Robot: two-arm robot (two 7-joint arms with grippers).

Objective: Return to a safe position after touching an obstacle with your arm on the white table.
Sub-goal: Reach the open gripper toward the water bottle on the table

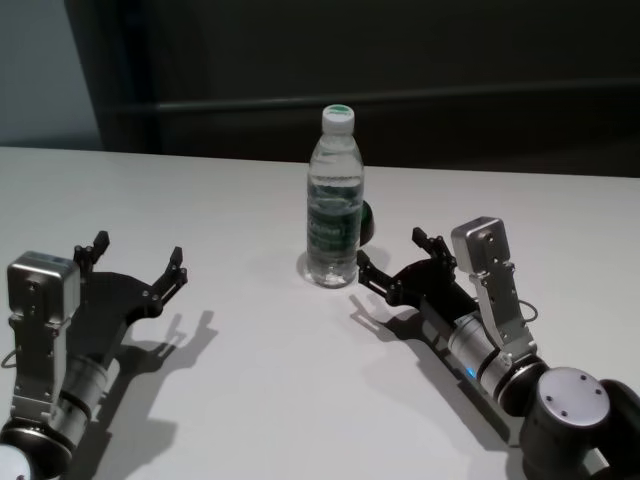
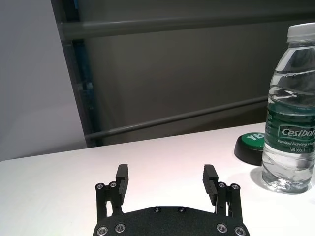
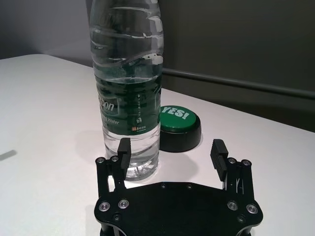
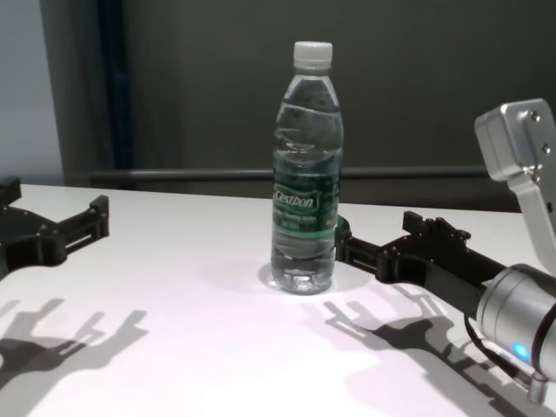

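Note:
The obstacle, a tall clear water bottle (image 1: 334, 200) with a white cap and dark green label, stands upright on the white table (image 1: 250, 380) near its middle. It also shows as the bottle (image 3: 128, 98) in the right wrist view and the bottle (image 4: 306, 174) in the chest view. My right gripper (image 1: 392, 248) is open just right of the bottle's base. One of its fingertips (image 3: 125, 146) lies right beside the bottle; I cannot tell whether it touches. My left gripper (image 1: 139, 248) is open and empty, low over the table well left of the bottle (image 2: 290, 113).
A round green button (image 3: 179, 125) marked "YES!" sits on the table right behind the bottle, ahead of the right gripper. A dark wall with a horizontal rail (image 2: 197, 115) runs beyond the table's far edge.

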